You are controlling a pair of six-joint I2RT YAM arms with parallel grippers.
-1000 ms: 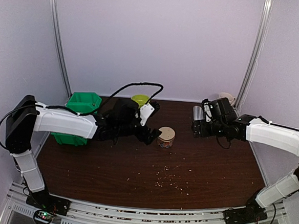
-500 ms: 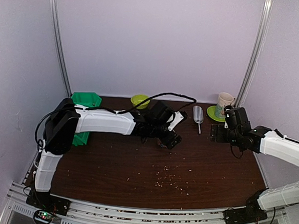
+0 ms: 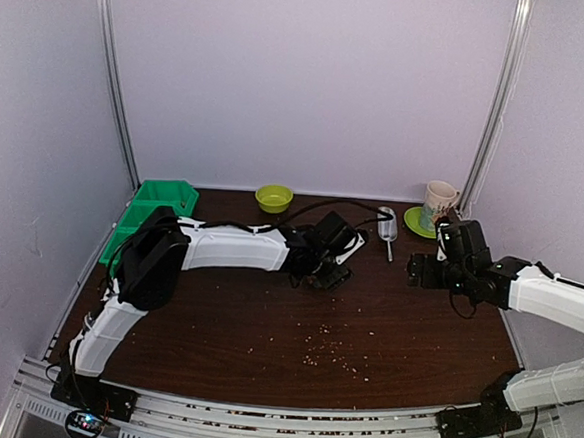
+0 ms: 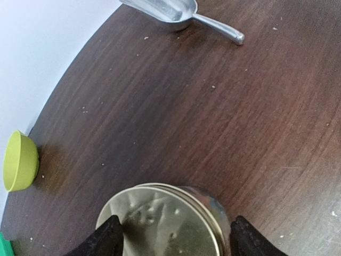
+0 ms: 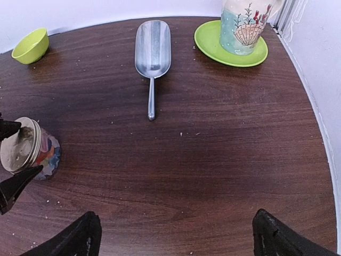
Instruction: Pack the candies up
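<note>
A glass jar with a silvery metal lid is tipped to one side on the dark wood table; coloured candies show through its side. My left gripper reaches across the middle of the table, its two black fingers pressed on opposite sides of the jar near the lid. In the right wrist view those fingertips flank the jar at the far left. My right gripper hovers open over bare wood to the right, well apart from the jar.
A metal scoop lies behind the jar. At the back stand a lime bowl and a shell-patterned mug on a green saucer. A green bin sits far left. Pale crumbs dot the front.
My left gripper came over the jar from its left side and its fingers narrowed onto it. My right arm drew back to the right and dropped lower.
</note>
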